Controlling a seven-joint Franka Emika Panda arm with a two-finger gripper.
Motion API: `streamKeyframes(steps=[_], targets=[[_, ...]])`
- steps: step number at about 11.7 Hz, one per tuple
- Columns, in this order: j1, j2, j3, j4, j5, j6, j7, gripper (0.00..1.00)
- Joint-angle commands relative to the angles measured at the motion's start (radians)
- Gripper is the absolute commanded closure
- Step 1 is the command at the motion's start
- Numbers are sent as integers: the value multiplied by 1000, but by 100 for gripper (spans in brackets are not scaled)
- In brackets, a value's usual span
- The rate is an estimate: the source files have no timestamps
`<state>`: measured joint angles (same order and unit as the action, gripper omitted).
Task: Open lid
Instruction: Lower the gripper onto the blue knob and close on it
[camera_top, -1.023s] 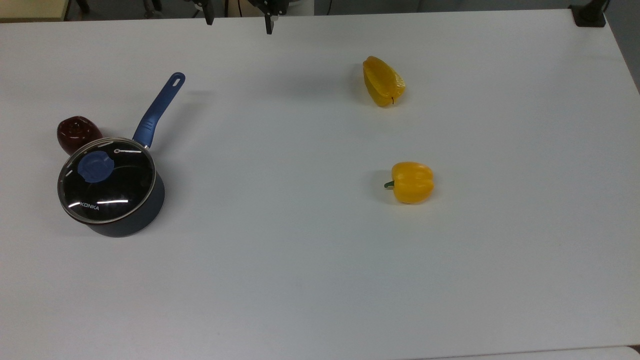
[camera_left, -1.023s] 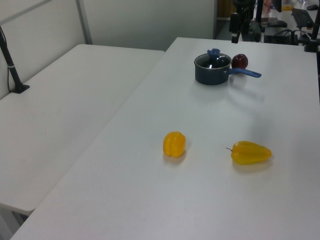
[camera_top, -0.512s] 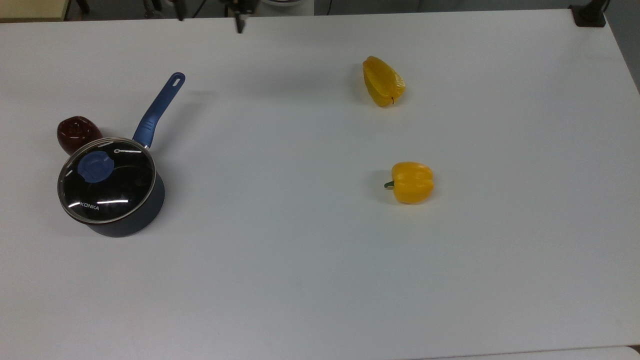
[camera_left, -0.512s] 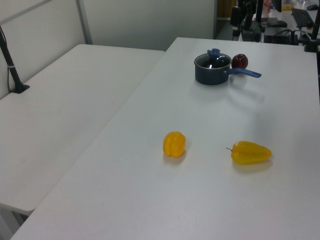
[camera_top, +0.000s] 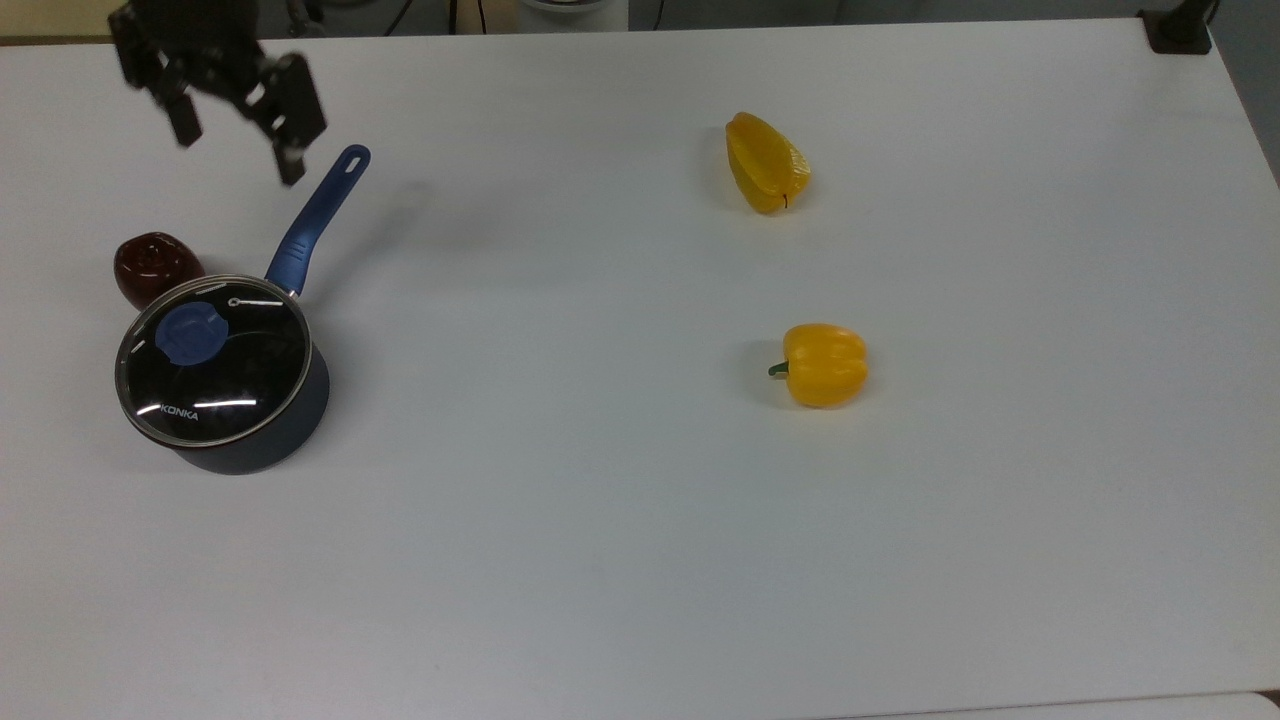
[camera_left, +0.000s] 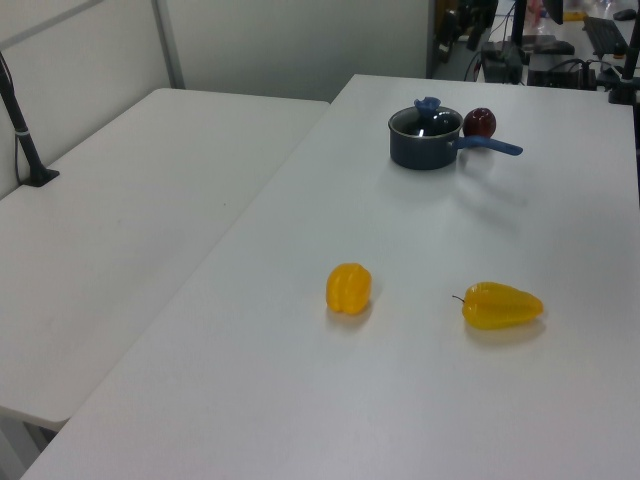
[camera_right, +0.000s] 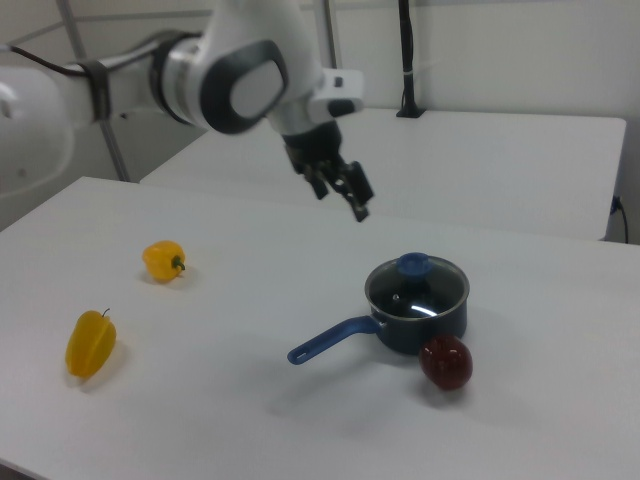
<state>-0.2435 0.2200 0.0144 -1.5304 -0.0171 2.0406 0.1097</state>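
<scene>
The lid (camera_top: 232, 378) is a clear glass disc with a metal rim, a blue knob (camera_top: 190, 333) and white "KONKA" lettering. It sits flat on the dark saucepan (camera_top: 295, 425) at the top view's left, and I also see the lid (camera_left: 426, 119) (camera_right: 415, 287) in both side views. My gripper (camera_top: 238, 150) hangs open and holds nothing. It is above the table near the tip of the pan's blue handle (camera_top: 316, 222). In the right view the gripper (camera_right: 342, 200) is up and to the left of the lid, well clear of the knob.
A dark red round fruit (camera_top: 152, 266) touches the pan on its far side from the top view's middle. Two yellow peppers (camera_top: 766, 163) (camera_top: 822, 364) lie far off at the top view's right. The white table (camera_top: 560, 520) stretches wide between them.
The gripper has travelled from the table's far edge to the top view's left and come down into view beside the end of the pan handle. Lid and pan have not moved.
</scene>
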Motion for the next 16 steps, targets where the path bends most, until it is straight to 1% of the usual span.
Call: streamKeyframes(steps=[1, 2, 4, 6, 7, 9, 12, 13, 15, 16], targets=[[-23, 94, -2, 15, -6, 172, -41, 0], [-29, 117, -2, 15, -9, 211, -41, 0], [-57, 174, -2, 13, -46, 292, -42, 0], [-59, 231, -2, 12, -89, 358, -41, 0], [-60, 249, -4, 12, -98, 378, -39, 0], [-56, 272, -5, 7, -107, 400, -32, 0], [-56, 278, -5, 4, -107, 400, -28, 0], [-57, 278, -5, 3, -106, 398, -28, 5], [-57, 274, -4, 3, -96, 395, -19, 30], [-56, 274, -4, 3, -96, 392, -18, 40]])
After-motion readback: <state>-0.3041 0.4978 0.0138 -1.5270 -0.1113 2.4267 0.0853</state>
